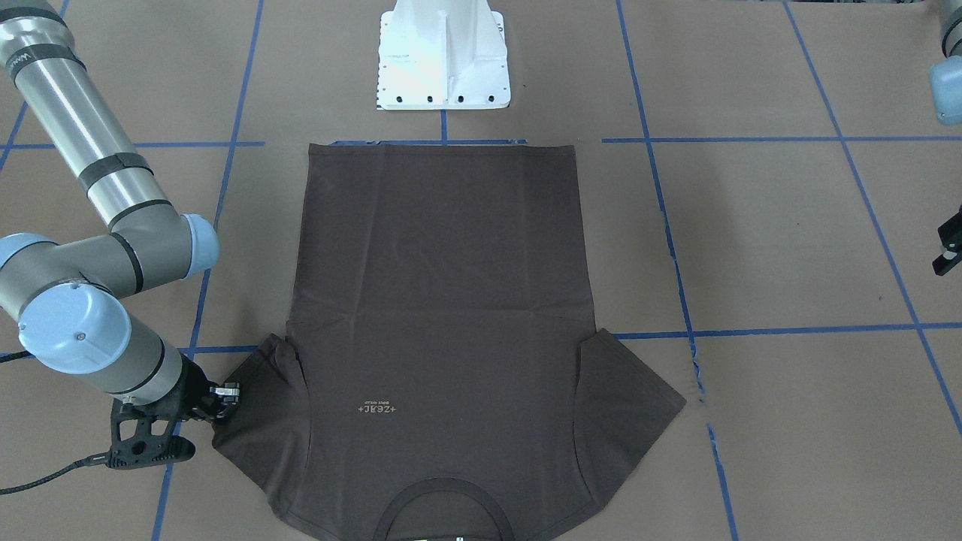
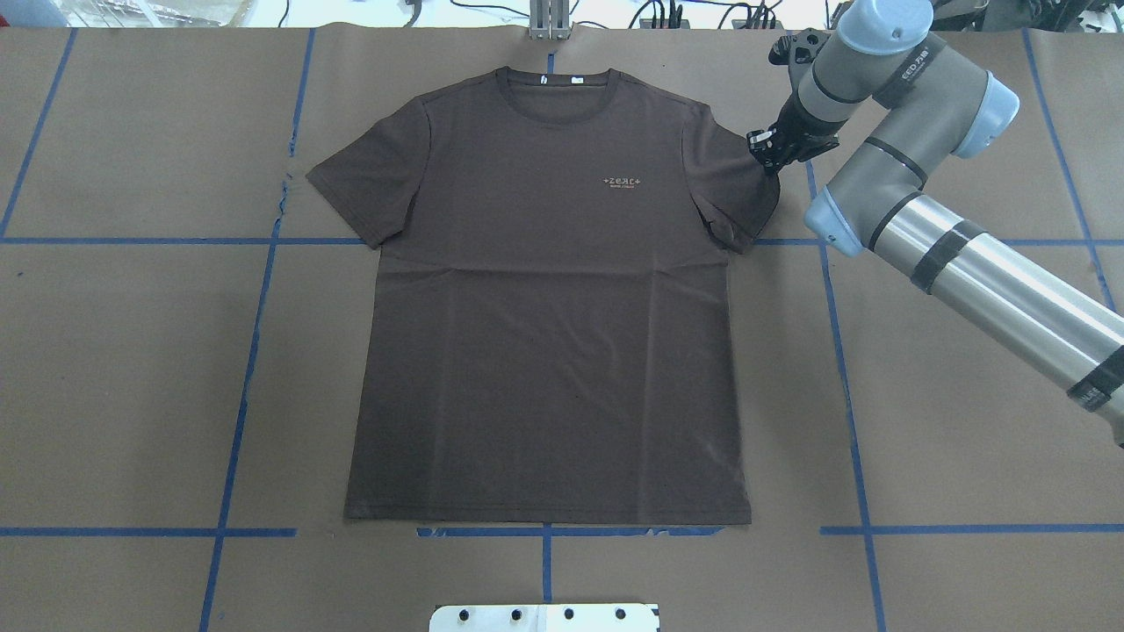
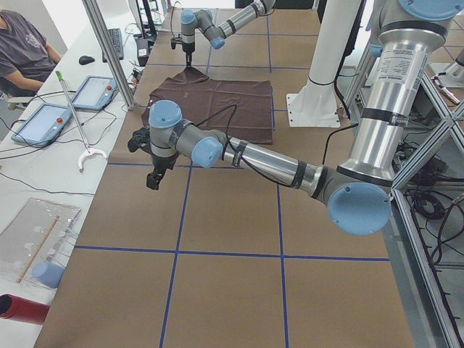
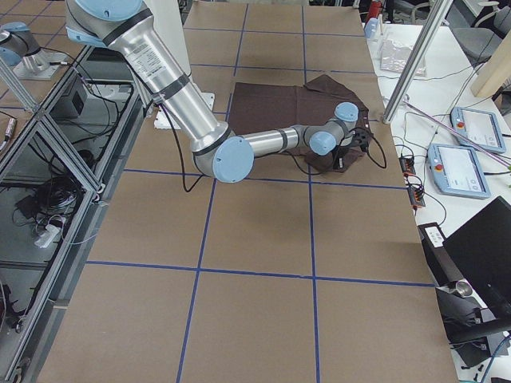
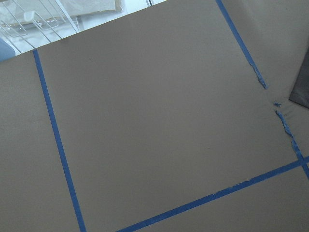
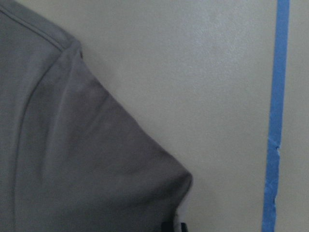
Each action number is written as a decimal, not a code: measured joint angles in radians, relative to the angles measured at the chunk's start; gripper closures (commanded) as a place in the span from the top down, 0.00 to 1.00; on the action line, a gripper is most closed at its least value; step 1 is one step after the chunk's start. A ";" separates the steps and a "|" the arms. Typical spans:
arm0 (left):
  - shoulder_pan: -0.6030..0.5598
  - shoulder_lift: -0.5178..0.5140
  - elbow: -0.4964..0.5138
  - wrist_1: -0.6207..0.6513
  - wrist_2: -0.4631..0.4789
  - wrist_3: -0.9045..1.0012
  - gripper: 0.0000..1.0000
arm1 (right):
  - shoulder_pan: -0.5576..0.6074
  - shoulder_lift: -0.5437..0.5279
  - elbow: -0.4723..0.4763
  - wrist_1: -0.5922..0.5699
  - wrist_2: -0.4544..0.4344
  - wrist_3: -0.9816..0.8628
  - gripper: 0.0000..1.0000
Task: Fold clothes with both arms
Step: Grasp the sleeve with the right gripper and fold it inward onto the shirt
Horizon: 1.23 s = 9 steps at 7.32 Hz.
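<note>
The dark brown-grey T-shirt [image 2: 544,333] lies flat and face up on the brown paper, its collar towards the far edge in the overhead view. My right gripper [image 2: 766,160] sits low at the outer edge of the sleeve on that view's right, and its fingers look shut on the sleeve's hem [image 1: 233,406]. The right wrist view shows that sleeve [image 6: 72,159] slightly raised, its corner running down to the gripper. My left gripper [image 3: 152,176] hangs above bare paper well off the other sleeve. Only its edge [image 1: 948,252] shows in the front view, and I cannot tell how its jaws stand.
The white pedestal base [image 1: 443,60] stands just behind the shirt's hem. Blue tape lines [image 2: 246,351] grid the paper, torn near the free sleeve [image 5: 282,121]. A person [image 3: 22,51] sits at a side desk with tablets [image 3: 43,119].
</note>
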 measured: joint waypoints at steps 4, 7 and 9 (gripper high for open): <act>-0.018 -0.001 0.001 0.005 0.001 0.000 1.00 | -0.079 0.130 0.056 0.002 -0.101 0.007 0.00; -0.021 -0.002 0.006 0.003 0.000 -0.001 1.00 | -0.215 0.204 -0.009 0.013 -0.288 0.011 1.00; -0.019 -0.007 0.017 -0.006 0.002 -0.008 1.00 | -0.231 0.223 -0.043 0.039 -0.315 0.031 1.00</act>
